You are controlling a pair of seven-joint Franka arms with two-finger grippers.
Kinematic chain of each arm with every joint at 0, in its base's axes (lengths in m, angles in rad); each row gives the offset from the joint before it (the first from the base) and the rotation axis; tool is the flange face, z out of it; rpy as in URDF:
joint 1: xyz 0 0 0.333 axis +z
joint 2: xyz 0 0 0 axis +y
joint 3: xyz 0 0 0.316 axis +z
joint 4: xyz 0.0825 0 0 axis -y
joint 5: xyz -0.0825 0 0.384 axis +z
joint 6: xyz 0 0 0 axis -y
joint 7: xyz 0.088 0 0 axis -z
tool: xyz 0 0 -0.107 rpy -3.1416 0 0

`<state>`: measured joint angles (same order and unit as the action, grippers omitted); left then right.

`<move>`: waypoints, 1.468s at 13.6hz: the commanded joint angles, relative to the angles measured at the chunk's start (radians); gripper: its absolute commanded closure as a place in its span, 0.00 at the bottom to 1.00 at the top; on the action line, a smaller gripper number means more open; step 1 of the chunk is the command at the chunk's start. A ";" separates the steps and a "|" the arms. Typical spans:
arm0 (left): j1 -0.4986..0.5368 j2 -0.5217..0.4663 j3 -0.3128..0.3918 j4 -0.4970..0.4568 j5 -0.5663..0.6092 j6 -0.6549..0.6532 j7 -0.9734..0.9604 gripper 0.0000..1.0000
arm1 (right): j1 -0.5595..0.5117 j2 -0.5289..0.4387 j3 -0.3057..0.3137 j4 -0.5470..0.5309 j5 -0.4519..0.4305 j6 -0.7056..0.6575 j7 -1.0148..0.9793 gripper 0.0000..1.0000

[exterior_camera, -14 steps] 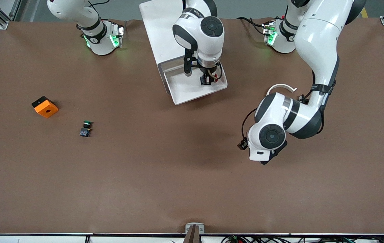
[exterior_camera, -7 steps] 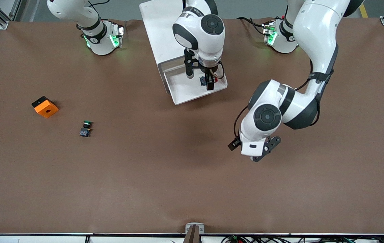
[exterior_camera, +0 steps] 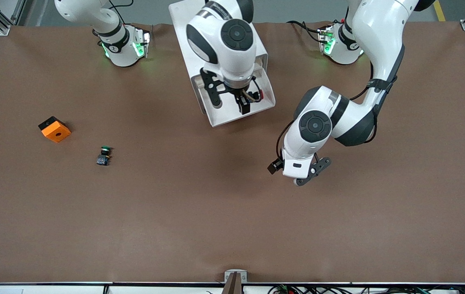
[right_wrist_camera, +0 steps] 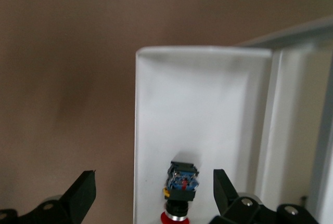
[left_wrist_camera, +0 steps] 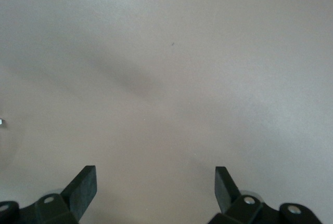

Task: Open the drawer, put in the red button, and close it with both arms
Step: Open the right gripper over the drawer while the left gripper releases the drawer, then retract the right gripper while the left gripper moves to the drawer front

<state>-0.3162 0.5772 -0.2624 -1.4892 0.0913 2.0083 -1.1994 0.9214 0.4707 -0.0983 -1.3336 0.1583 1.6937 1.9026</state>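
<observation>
Tiny red-capped button (right_wrist_camera: 181, 190) lies released in white top drawer (exterior_camera: 232, 112); my right gripper (exterior_camera: 230, 102) above it, fingers spread. Left gripper (left_wrist_camera: 155, 187) spread over bare table, staged for closing I think.

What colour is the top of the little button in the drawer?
Red: the red button in the drawer, best seen in the right wrist view.

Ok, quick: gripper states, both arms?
Left gripper: open, empty, over bare table.
Right gripper: open, above the red button lying in the drawer.
</observation>
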 commanded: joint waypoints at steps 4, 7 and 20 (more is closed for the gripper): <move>0.002 -0.031 -0.018 -0.048 0.027 0.017 0.087 0.00 | -0.186 -0.135 0.003 -0.006 -0.003 -0.225 -0.538 0.00; -0.030 -0.030 -0.018 -0.051 0.066 0.006 0.113 0.00 | -0.309 -0.201 0.006 -0.007 -0.083 -0.298 -0.874 0.00; -0.171 -0.017 -0.023 -0.065 0.085 0.006 0.034 0.00 | -0.798 -0.317 0.006 -0.056 -0.155 -0.344 -1.810 0.00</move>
<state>-0.4662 0.5772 -0.2819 -1.5297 0.1558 2.0095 -1.1295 0.1831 0.1938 -0.1149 -1.3521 0.0144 1.3398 0.1707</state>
